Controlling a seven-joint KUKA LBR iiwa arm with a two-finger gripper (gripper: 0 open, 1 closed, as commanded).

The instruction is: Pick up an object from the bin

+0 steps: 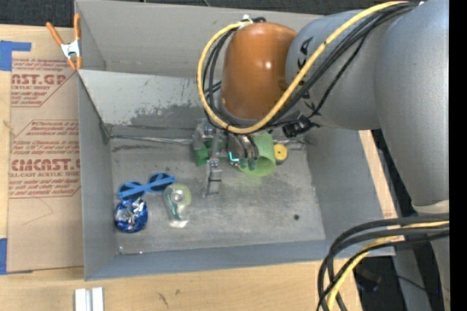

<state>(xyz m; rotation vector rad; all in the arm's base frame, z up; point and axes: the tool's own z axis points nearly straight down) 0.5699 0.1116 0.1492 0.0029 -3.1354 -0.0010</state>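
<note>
Since the orange cover [252,68] on the arm [379,68] hides most of the wrist, whether the jaws are spread or closed cannot be told, and nothing can be seen held. They sit low over the middle of the grey bin [95,156], near its back slope. Closest things: a green lump with a yellow bit [261,162] right under the wrist, partly hidden, and a small green piece [198,150] just to its left. Likely target is one of those two, can't tell which. Well apart at front left: a blue cross-shaped thing [146,185], a blue crinkly ball [131,217] and a clear pale-green thing [177,202]. Risks: two green things close together, so a close could catch both or neither; an off-centre descent could push the lump away; going too deep scrapes the bin floor.
</note>
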